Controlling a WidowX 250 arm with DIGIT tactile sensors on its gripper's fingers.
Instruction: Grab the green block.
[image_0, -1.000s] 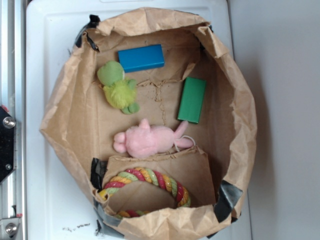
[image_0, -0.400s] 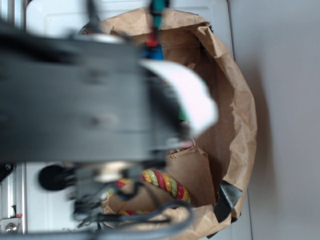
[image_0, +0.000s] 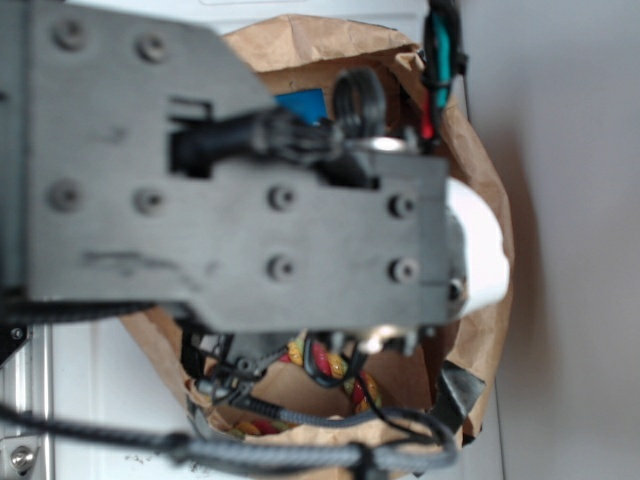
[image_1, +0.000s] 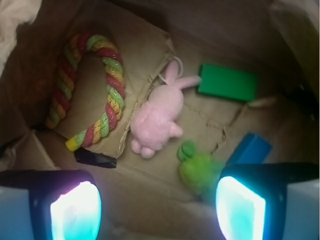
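Two traps: hand (image_1: 157, 207) wide open, empty, probably nearer green plush (image_1: 199, 169) and blue block (image_1: 249, 149) than green block (image_1: 228, 83); could grab wrong.

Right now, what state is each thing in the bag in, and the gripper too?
gripper: open, empty, above the bag floor
green block: lying flat, untouched
blue block: partly hidden by a gripper finger
pink plush: lying flat
yellow-green plush: lying down
rope ring: on cardboard flap
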